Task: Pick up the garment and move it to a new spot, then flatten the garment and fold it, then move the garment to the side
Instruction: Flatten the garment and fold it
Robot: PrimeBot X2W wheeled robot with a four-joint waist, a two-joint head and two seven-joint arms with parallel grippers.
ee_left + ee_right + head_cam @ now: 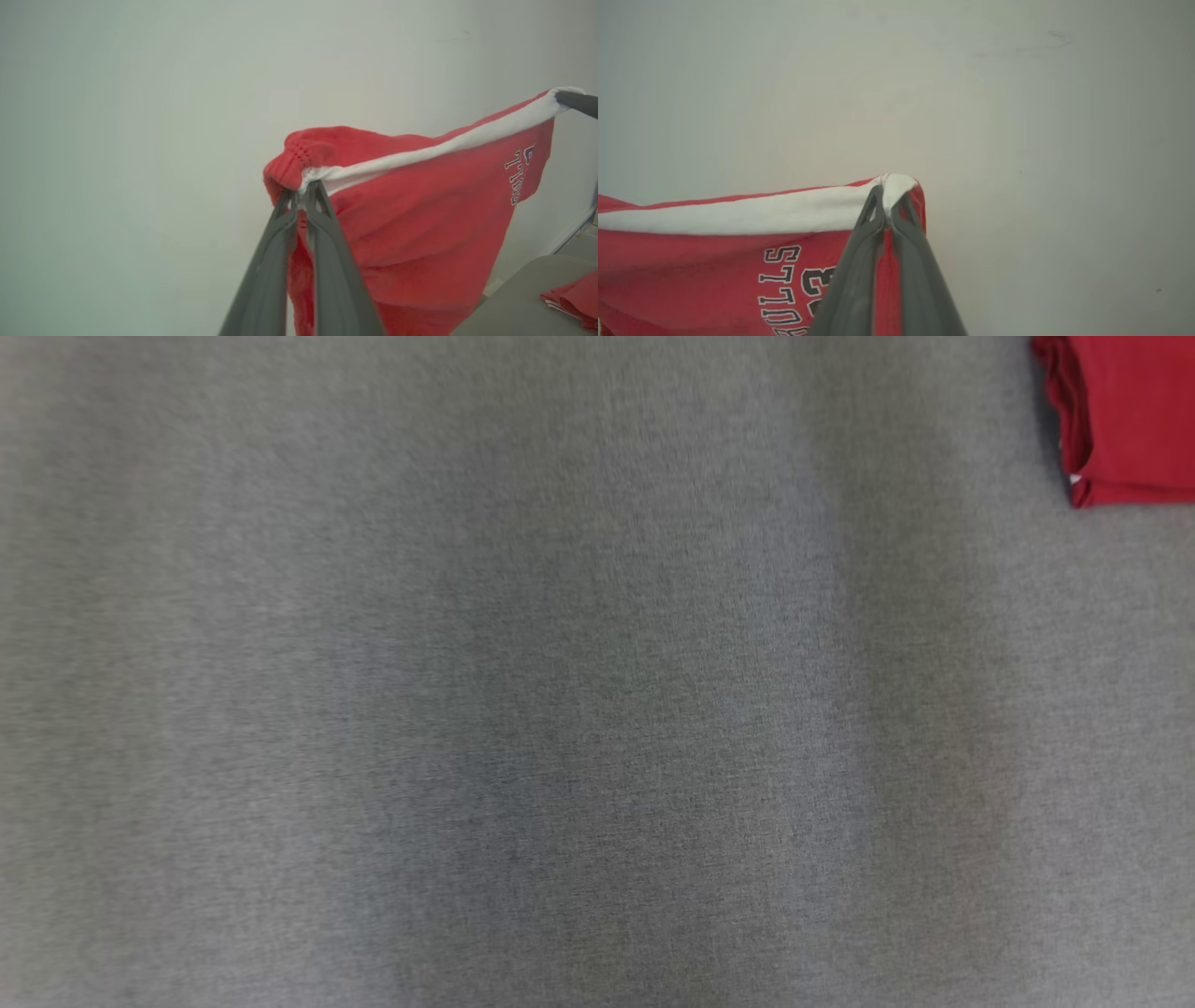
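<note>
Danger: holds bright red thin-fabric sports jersey (411, 224) aloft before pale wall (140, 140), left gripper (303, 189) and right gripper (891, 196) each clamped on its white band (420, 156); risks losing thin cloth from such shallow pinches.

Head view is pretty soft all over, the grey cloth surface (560, 709) looks smeared like motion blur and the weave barely reads. Light there is even and kinda dim, with broad soft-edged darker bands running up and down the middle and right side, no hard shadows, no glare. Both wrist views are brighter, flat diffuse light on the pale wall (140, 116), corners going a touch darker. The garment (420, 210) comes out hazy and a bit washed out, though the lettering (784, 280) is still legible. The left gripper (303, 189) close to the lens is soft, out of focus
</note>
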